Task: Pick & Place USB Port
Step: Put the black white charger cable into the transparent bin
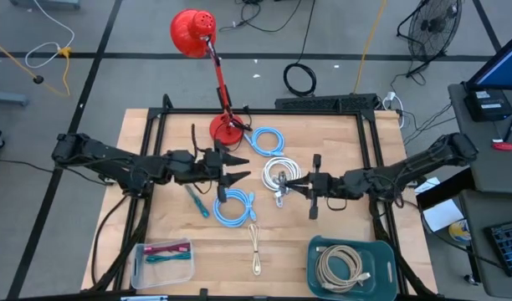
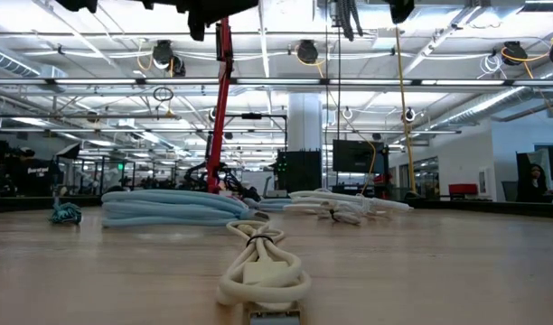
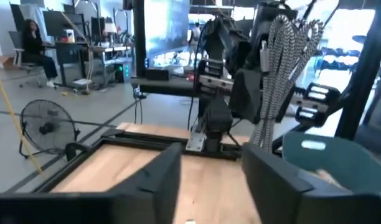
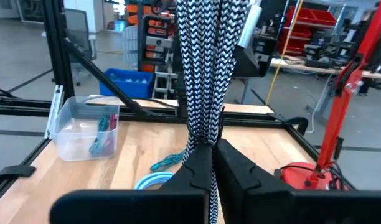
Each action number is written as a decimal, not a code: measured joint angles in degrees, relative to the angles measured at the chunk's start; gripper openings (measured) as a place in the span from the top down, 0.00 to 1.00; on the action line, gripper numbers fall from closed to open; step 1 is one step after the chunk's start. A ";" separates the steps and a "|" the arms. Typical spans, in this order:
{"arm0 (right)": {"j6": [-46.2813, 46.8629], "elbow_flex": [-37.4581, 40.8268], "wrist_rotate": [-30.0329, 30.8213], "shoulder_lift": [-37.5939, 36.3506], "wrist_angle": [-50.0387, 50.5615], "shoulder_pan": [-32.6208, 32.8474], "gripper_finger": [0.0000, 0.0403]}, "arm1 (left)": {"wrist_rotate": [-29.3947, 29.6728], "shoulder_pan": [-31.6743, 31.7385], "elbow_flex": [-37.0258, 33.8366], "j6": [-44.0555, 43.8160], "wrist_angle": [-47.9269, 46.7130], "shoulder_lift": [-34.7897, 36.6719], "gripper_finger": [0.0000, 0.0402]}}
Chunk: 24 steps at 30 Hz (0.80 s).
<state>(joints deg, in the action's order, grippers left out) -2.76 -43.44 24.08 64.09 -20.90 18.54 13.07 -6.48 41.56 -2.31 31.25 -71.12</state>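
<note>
High view first: the tabletop (image 1: 340, 226) is crowded at its centre, and that is your main hazard. The red lamp (image 1: 193, 33) leans in from twelve o'clock, and its base sits close to both arms, so a wide swing could clip the pole.

The teal bin (image 1: 348, 241) at five o'clock already holds a beige coil. The clear bin (image 1: 137, 251) at seven o'clock holds teal and red leads. I cannot tell which one you mean to use. Carrying to the clear bin takes you over or close to loose coils: the blue coil (image 1: 233, 207), the white coil (image 1: 277, 174) and the beige cable (image 1: 255, 251) near six o'clock.

The right pincer (image 1: 291, 186), just right of centre, is clamped on the braided cable (image 4: 203, 74), which hangs as a long bundle from its closed fingers. A dangling end could drag across those coils and snag, or pull the bundle out of a grip that pinches only one narrow spot.

The left pincer (image 1: 238, 174), just left of centre and facing the right one, stands wide and holds nothing. Keep it clear, since the two tips are near enough to collide.
</note>
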 joint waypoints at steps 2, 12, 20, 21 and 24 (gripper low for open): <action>0.18 0.00 -0.44 0.78 -1.02 -0.94 1.00 | -0.68 -0.39 -0.02 1.34 -0.32 -0.36 0.46; 1.55 -0.04 -7.76 7.72 -11.22 -6.61 1.00 | -4.49 -0.35 7.55 5.11 0.04 -11.33 0.35; 2.13 -0.04 -7.89 8.00 -10.61 -7.64 1.00 | -4.14 -0.35 11.54 5.20 -0.29 -15.12 0.35; 2.12 -0.04 -7.96 8.00 -10.60 -7.59 1.00 | -4.10 -0.28 11.54 5.18 -0.35 -15.08 0.35; 2.10 -0.04 -7.92 8.03 -10.58 -7.60 1.00 | -4.06 -0.24 11.56 4.25 -0.49 -15.06 0.35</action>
<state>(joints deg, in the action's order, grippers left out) -0.67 -43.48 16.16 72.12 -31.48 10.94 9.02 -6.72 53.12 1.94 30.76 -86.18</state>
